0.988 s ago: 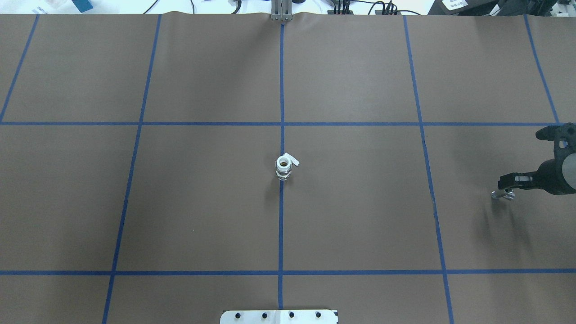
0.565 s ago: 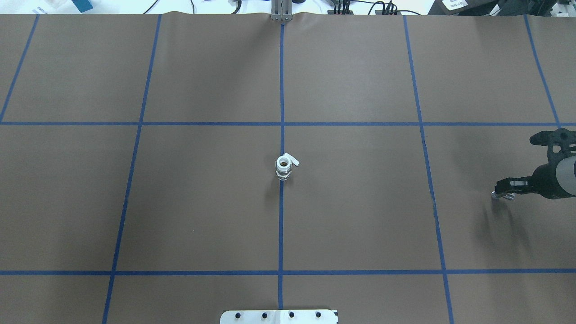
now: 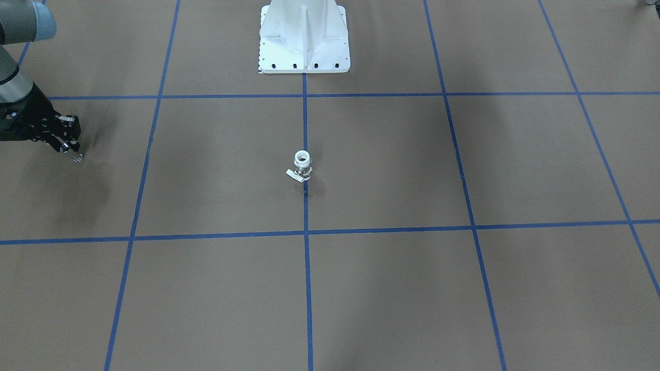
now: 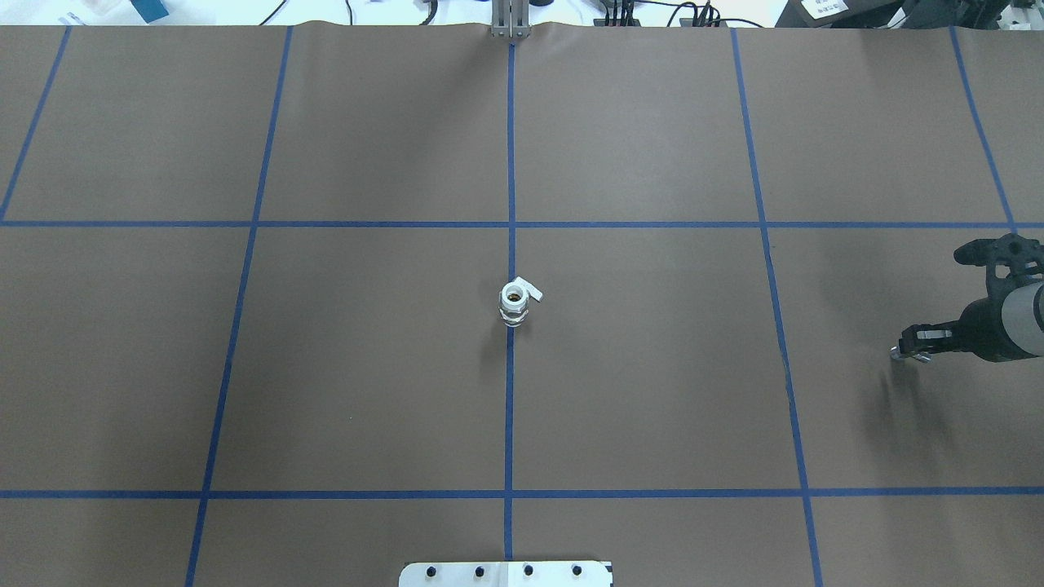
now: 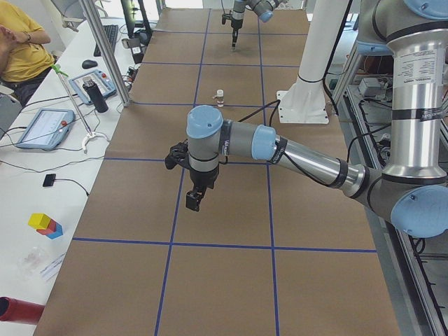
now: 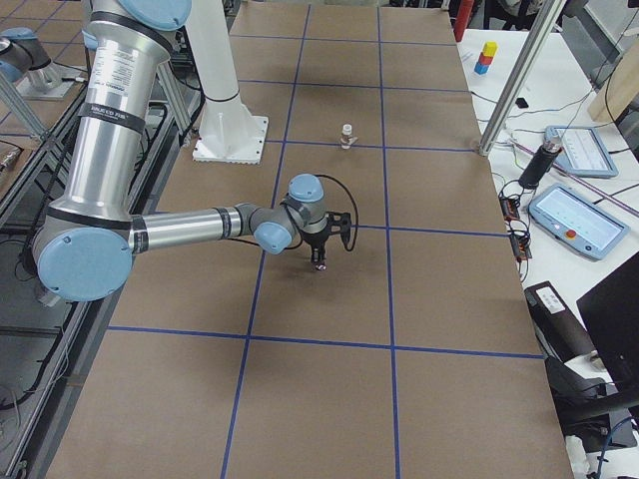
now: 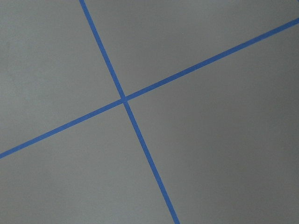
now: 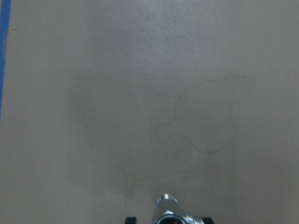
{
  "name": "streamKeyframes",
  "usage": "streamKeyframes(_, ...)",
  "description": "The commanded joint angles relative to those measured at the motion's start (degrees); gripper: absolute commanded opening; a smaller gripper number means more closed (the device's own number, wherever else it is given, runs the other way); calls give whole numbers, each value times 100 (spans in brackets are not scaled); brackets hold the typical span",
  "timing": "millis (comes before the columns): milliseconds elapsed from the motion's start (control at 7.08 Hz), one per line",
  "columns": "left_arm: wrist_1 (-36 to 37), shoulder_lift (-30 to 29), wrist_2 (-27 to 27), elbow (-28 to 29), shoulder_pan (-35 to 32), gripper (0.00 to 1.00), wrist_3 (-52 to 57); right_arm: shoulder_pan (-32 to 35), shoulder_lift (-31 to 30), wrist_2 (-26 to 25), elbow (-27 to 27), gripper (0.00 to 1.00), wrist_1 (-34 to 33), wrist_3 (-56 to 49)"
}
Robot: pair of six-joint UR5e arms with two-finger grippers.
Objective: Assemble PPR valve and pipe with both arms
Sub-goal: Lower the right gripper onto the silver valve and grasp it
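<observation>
The PPR valve (image 4: 514, 303) stands upright on the tape line at the table's middle, with white ring ends and its white lever pointing sideways; it also shows in the front-facing view (image 3: 302, 165). My right gripper (image 4: 912, 349) is far off at the table's right side, closing on the small silvery pipe (image 4: 898, 353), which lies on the table (image 3: 77, 157). The pipe's end shows at the bottom edge of the right wrist view (image 8: 167, 211). My left gripper (image 5: 194, 201) shows only in the exterior left view, so I cannot tell whether it is open or shut.
The white pedestal base (image 3: 304, 38) stands at the robot's side of the table. Blue tape lines (image 7: 124, 99) divide the brown table cover. Tablets (image 6: 577, 217) and a dark bottle (image 5: 98, 94) lie on the operators' side bench, where a person (image 5: 21, 42) sits.
My right gripper has shifted slightly over the pipe and its wrist has turned, the gripper sitting lower over the table. The valve has not moved.
</observation>
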Motion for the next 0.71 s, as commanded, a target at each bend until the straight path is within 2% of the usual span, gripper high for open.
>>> streamKeyframes(0, -2, 1, 0, 0, 0, 100, 0, 6, 18, 10, 16, 0, 0, -65)
streamKeyframes(282, 6, 1, -9, 0, -26, 100, -52, 6, 70, 62, 42, 0, 0, -56)
streamKeyframes(565, 33, 175, -17, 36, -35, 100, -665, 286, 421, 167, 60, 0, -288, -21)
